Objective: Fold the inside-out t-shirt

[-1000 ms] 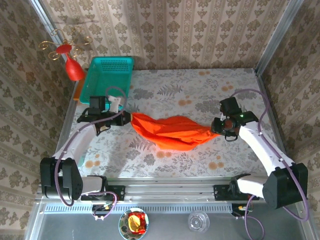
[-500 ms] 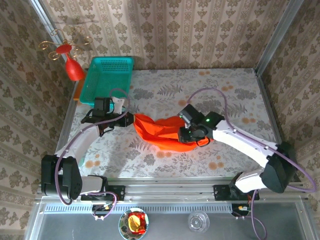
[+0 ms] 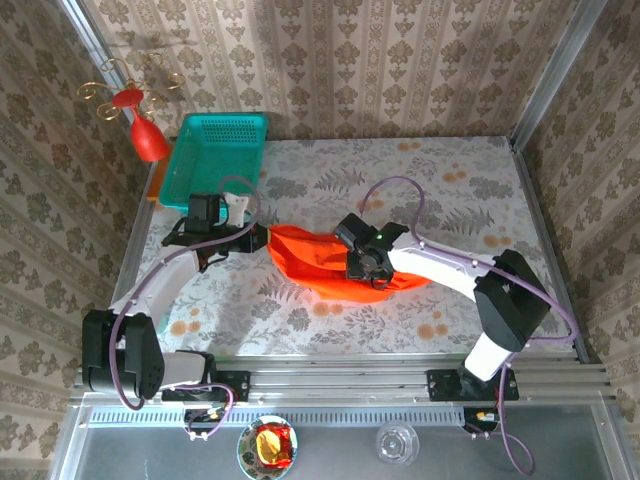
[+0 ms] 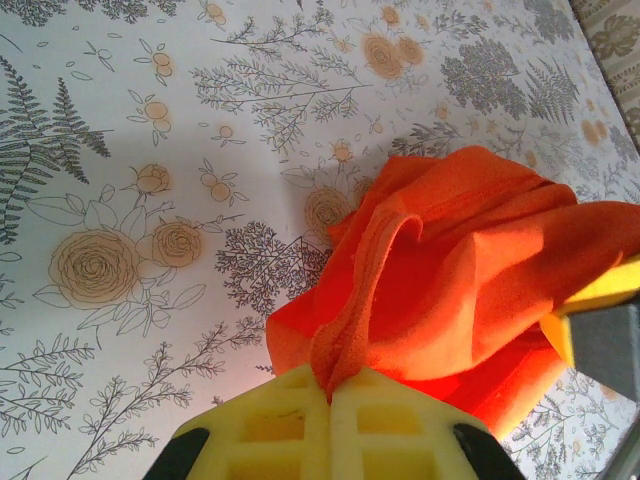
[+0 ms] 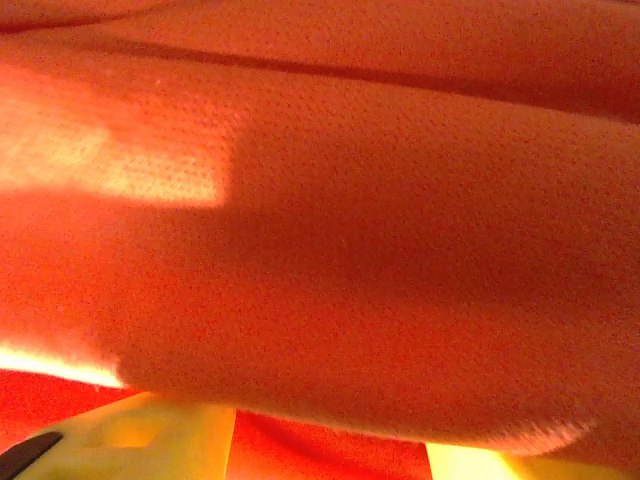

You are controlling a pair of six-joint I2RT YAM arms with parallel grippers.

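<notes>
A teal plastic basket point(image 3: 215, 155) sat at the far left corner of a table point(image 3: 420, 180) with a fern-and-flower print. Just left of the basket was a glossy red ornament point(image 3: 149, 142) with gold wire curls. Near the front rail point(image 3: 340, 380) stood a small bowl point(image 3: 243, 447) and a clear glass point(image 3: 397, 442).

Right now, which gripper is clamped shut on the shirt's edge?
The left gripper: its yellow fingers meet on a pinch of the t-shirt. The right gripper is buried in fabric, grip unclear.
</notes>
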